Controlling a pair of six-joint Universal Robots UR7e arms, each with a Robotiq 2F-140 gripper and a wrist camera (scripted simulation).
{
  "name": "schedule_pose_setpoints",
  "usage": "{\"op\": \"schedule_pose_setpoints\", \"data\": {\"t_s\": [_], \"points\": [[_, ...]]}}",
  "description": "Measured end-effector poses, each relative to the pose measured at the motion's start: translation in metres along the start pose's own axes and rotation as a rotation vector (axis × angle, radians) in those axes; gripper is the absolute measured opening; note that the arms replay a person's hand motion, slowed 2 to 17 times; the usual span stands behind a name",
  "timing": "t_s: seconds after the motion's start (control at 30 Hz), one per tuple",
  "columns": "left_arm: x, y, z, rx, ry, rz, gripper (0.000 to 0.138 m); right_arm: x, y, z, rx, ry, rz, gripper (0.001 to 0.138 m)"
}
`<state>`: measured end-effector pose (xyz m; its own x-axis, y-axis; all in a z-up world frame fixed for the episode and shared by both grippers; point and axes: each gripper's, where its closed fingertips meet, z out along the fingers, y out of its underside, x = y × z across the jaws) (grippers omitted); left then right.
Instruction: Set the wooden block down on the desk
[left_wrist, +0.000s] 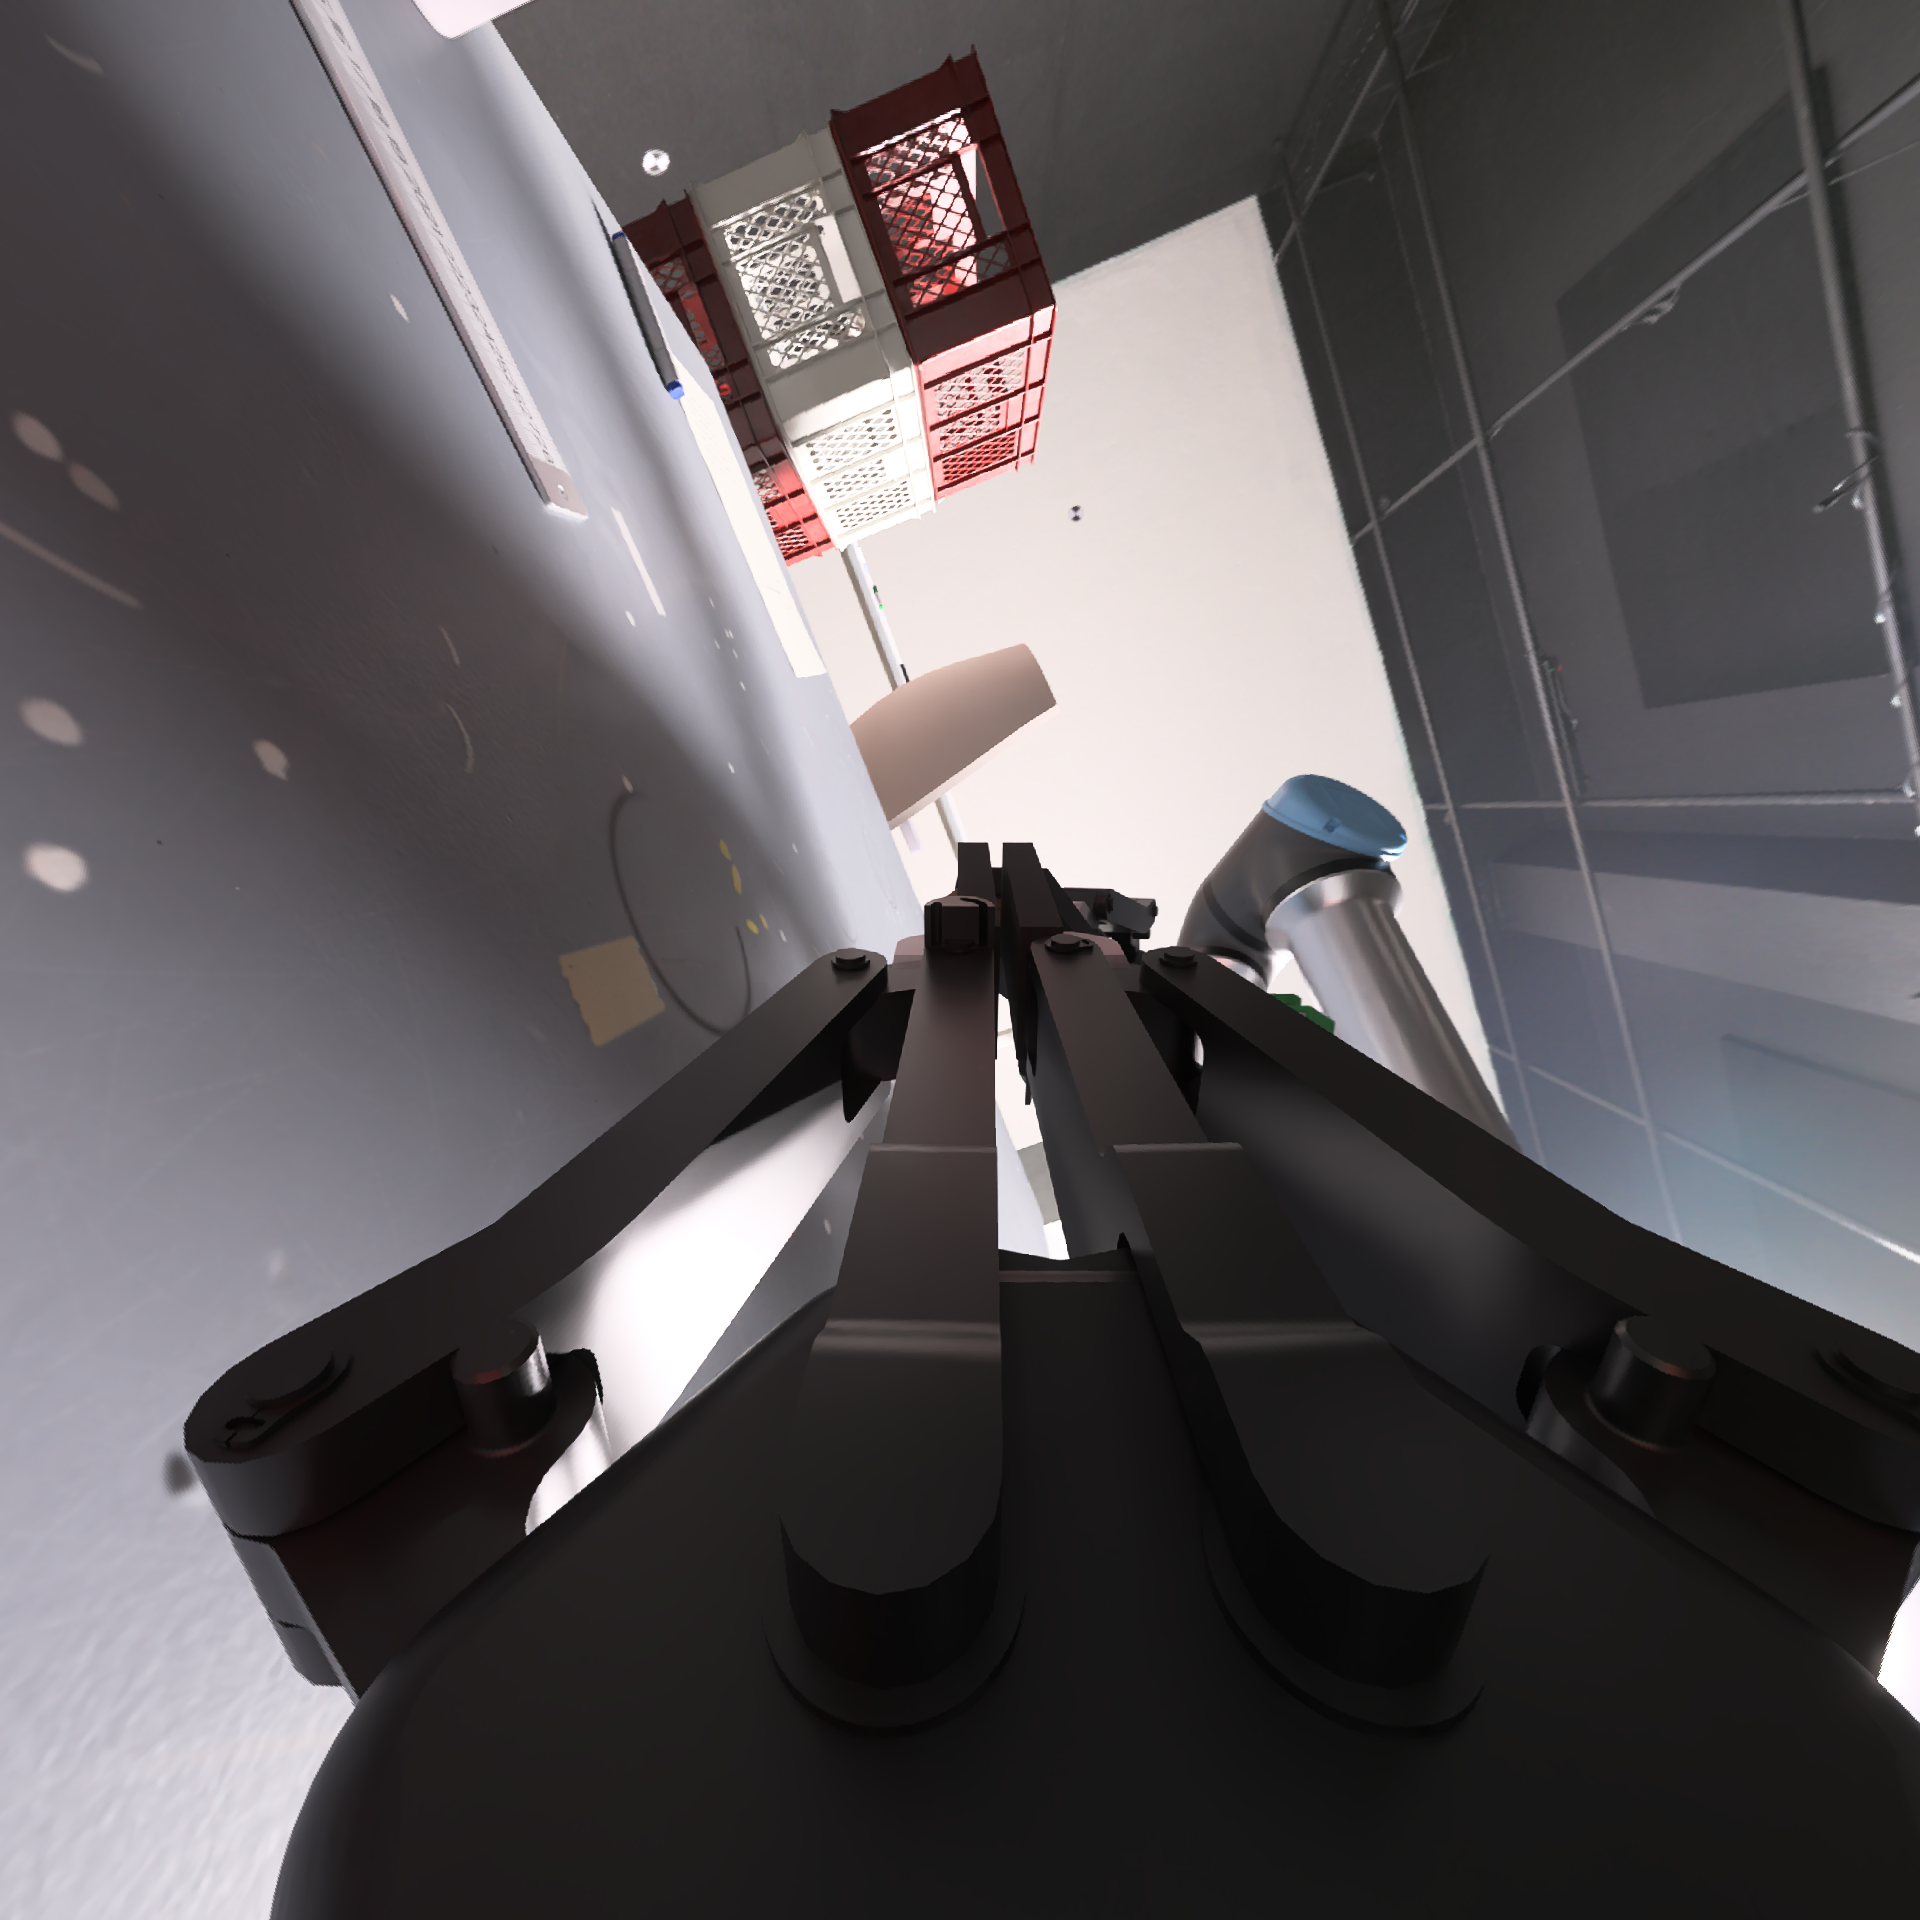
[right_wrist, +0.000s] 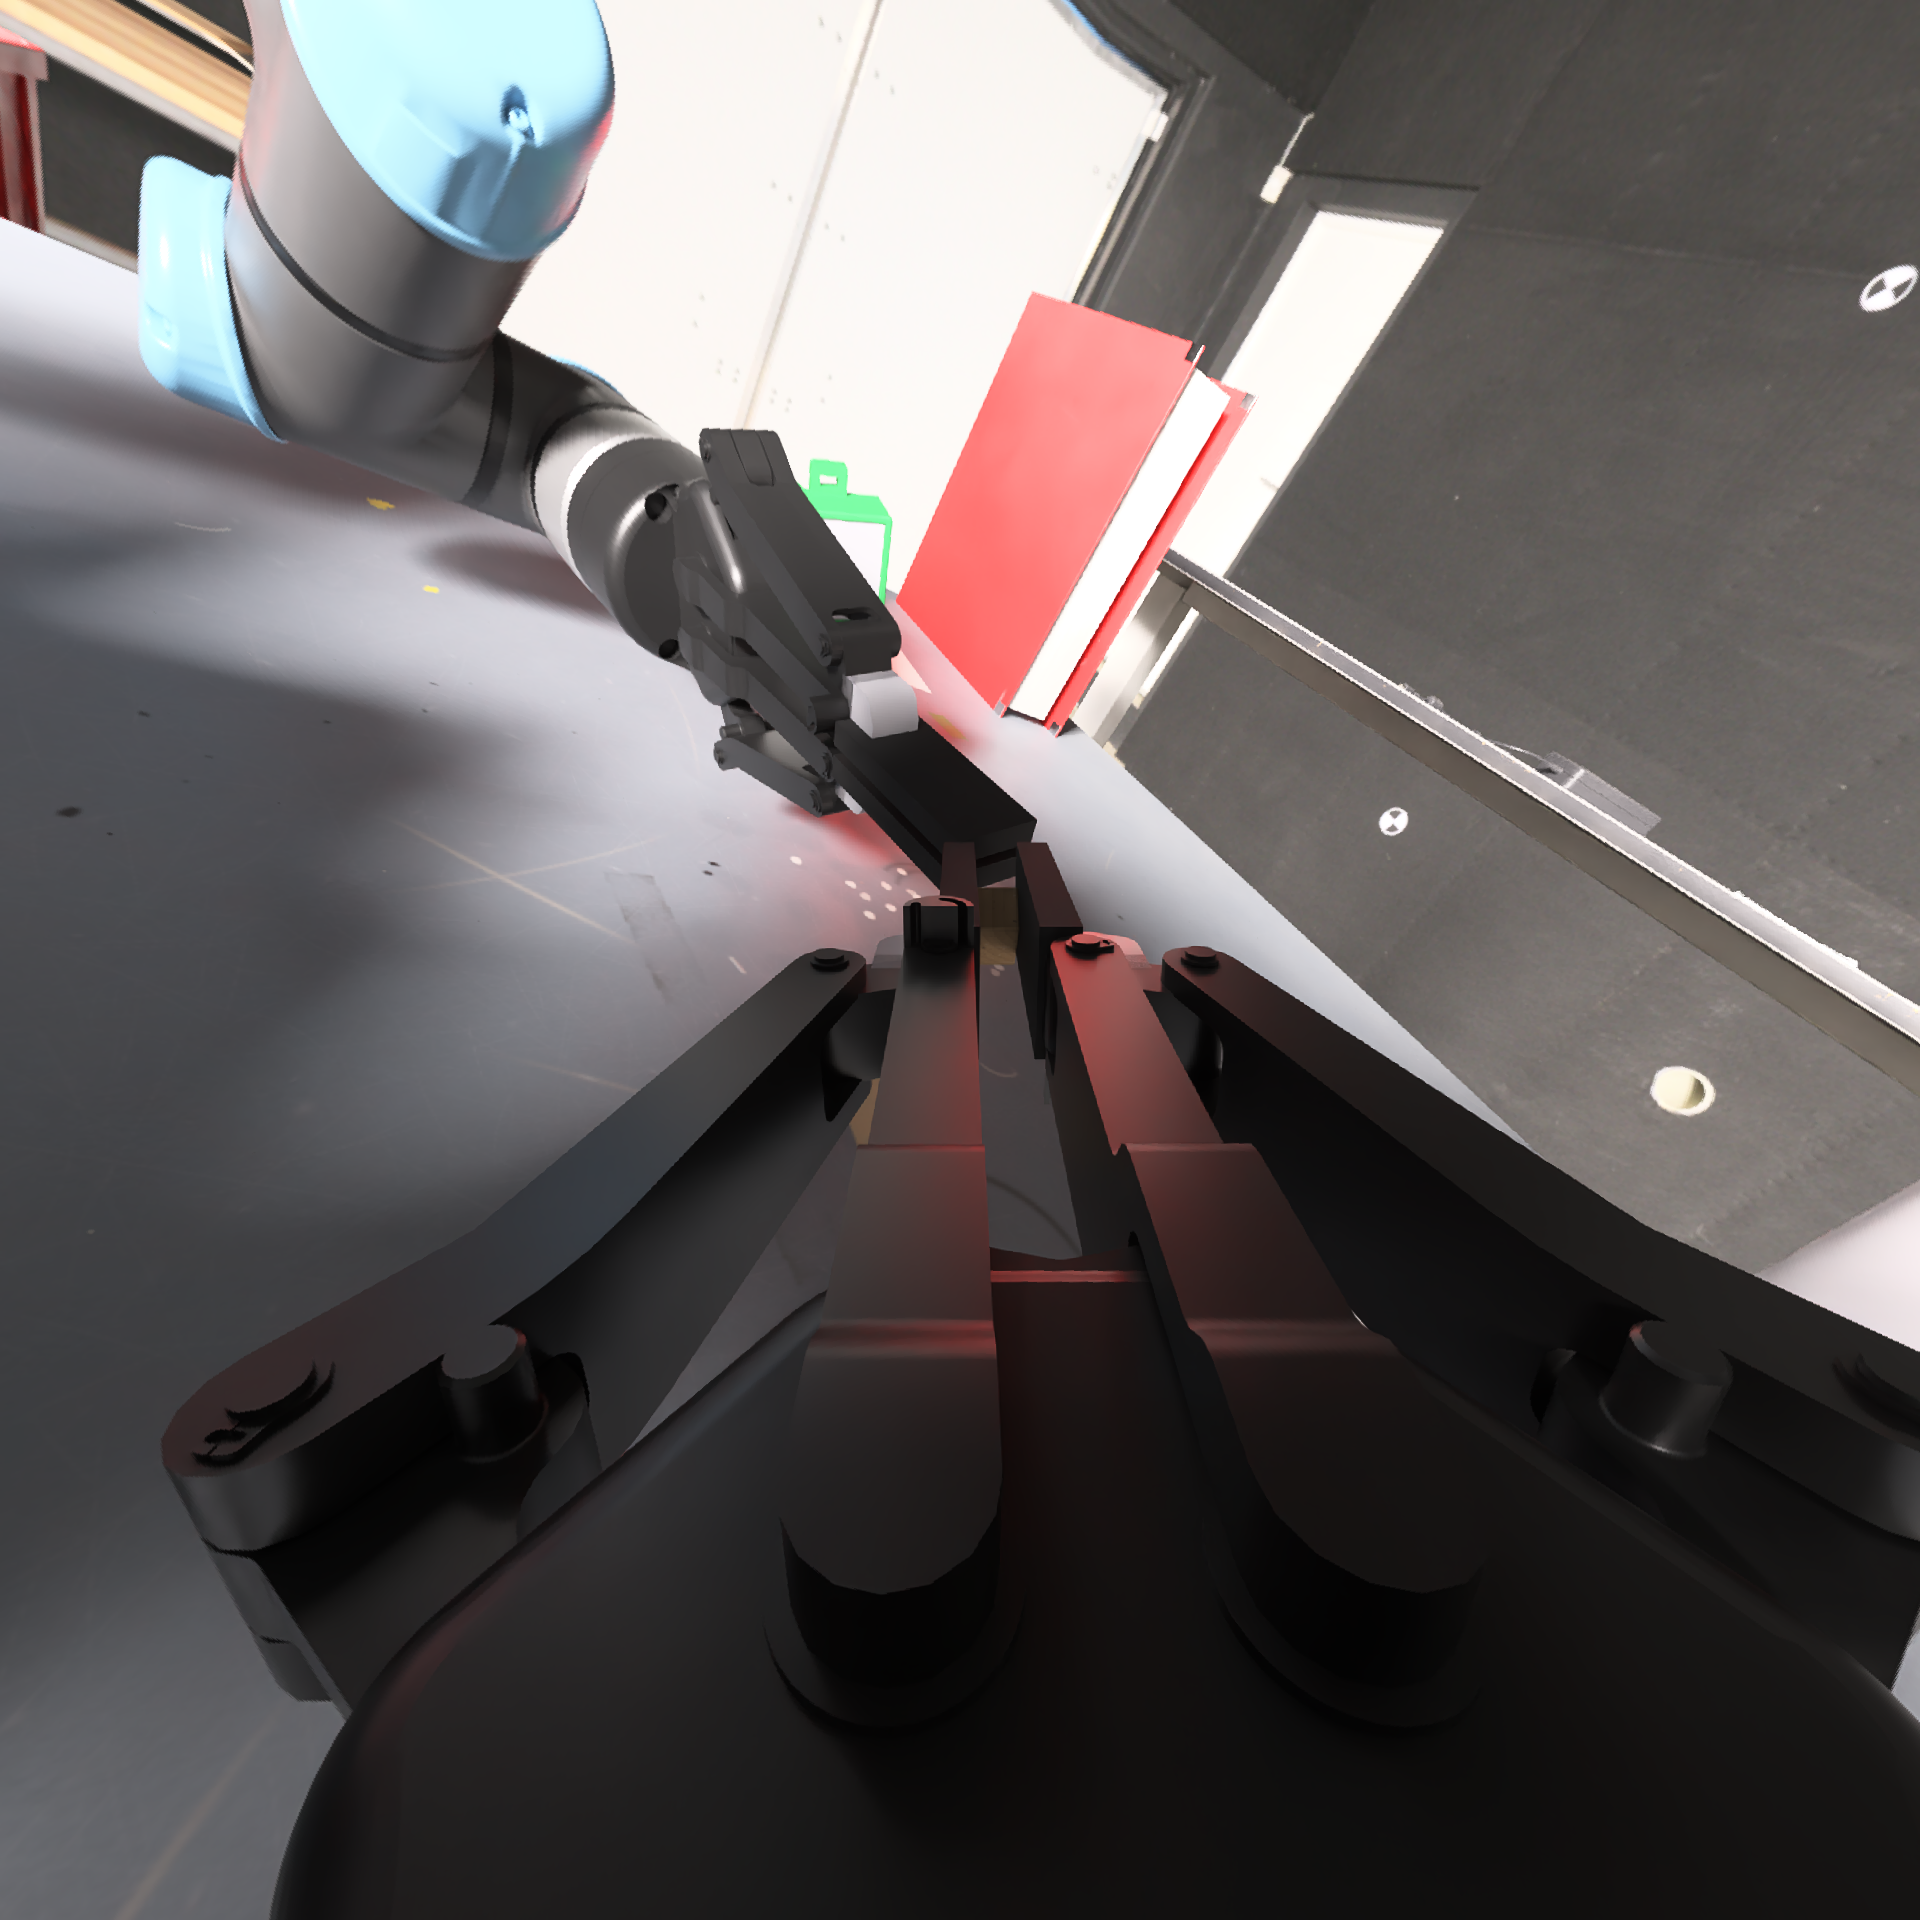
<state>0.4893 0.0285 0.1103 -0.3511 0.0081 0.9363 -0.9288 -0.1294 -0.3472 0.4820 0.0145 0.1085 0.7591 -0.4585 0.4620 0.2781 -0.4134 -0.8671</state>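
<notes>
Hiding the desk (right_wrist: 312, 831) ahead, both claws (fingers nearly together).

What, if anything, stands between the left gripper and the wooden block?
Nothing solid seems to block it: the wooden block sits just beyond the left gripper, with only a thin white stick lying beside that path.

Left gripper (left_wrist: 992, 868) with fingers nearly together, grey desk (left_wrist: 312, 831), wooden block (left_wrist: 951, 727) beyond its edge, red and white crates (left_wrist: 862, 322), other arm's blue-capped joint (left_wrist: 1320, 862).
</notes>
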Motion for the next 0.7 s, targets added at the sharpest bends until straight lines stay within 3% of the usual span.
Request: {"op": "schedule_pose_setpoints", "data": {"t_s": [0.47,0.7], "points": [[-0.025,-0.003,-0.003,-0.044,-0.183,0.161,0.004,-0.003,0.024,0.014,-0.098,0.017,-0.014,0.011],[-0.037,-0.007,-0.008,-0.054,-0.264,0.219,0.004,-0.004,0.033,0.024,-0.138,0.018,-0.059,0.011]]}}
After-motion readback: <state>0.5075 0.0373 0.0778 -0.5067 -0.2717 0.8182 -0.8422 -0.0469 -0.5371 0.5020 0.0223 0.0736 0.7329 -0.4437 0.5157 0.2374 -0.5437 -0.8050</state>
